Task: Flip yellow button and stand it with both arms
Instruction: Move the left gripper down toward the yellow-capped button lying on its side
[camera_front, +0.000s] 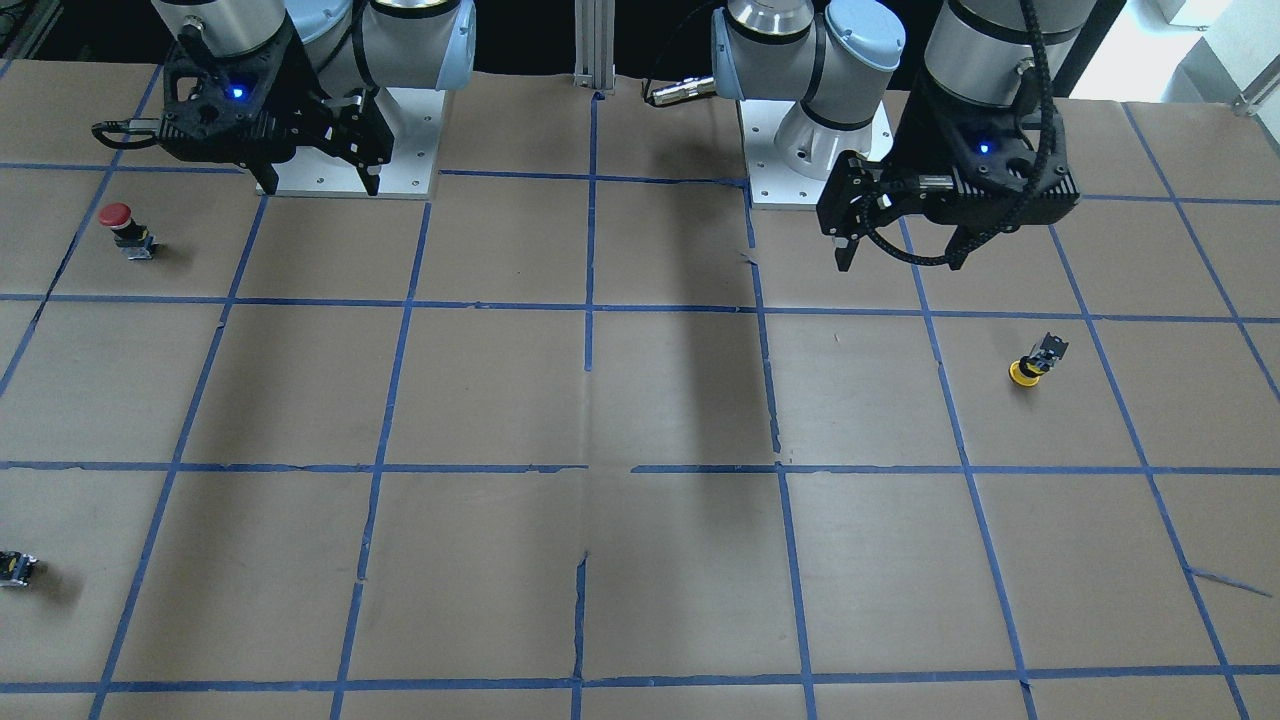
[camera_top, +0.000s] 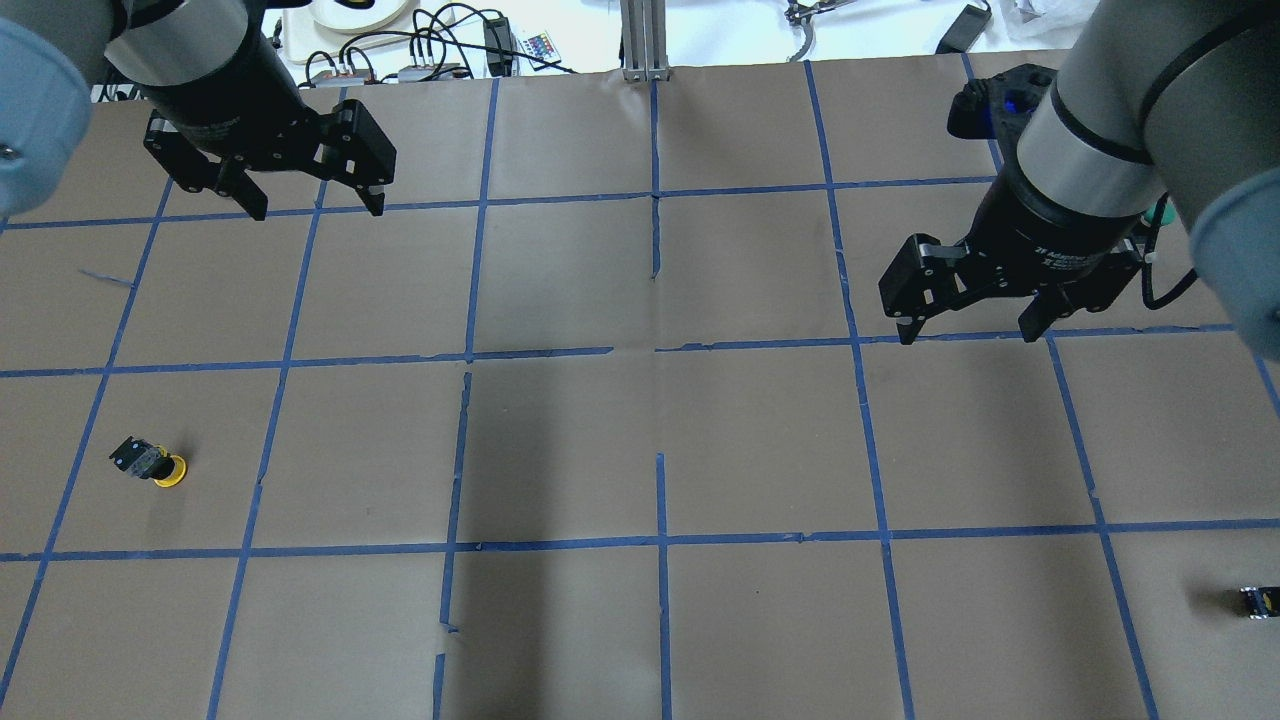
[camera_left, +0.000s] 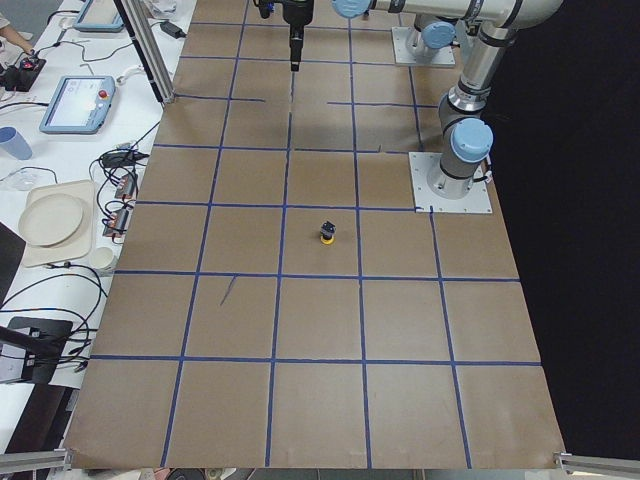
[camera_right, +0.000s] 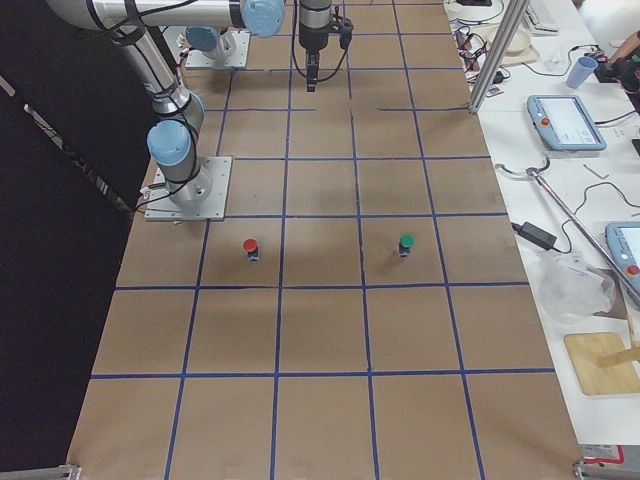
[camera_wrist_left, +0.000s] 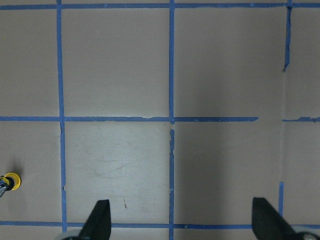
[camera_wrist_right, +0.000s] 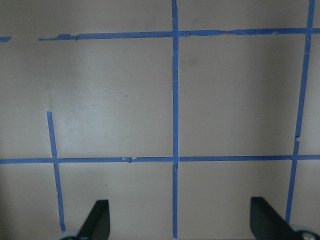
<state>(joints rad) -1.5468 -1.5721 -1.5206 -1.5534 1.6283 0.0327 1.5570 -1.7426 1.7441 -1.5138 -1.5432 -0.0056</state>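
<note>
The yellow button (camera_top: 150, 463) stands upside down on the brown paper table, with its yellow cap on the surface and black block on top. It also shows in the front view (camera_front: 1030, 365), the exterior left view (camera_left: 327, 233) and at the left edge of the left wrist view (camera_wrist_left: 10, 182). My left gripper (camera_top: 318, 210) hangs open and empty above the table, farther from my base than the button and to its right in the overhead view. Its fingertips (camera_wrist_left: 100, 220) are wide apart. My right gripper (camera_top: 967, 337) is open and empty over the other half of the table.
A red-capped button (camera_front: 125, 230) stands near my right arm's base. A green-capped button stands on my right side (camera_top: 1258, 601). The exterior right view shows its green cap (camera_right: 406, 244). Blue tape lines grid the paper.
</note>
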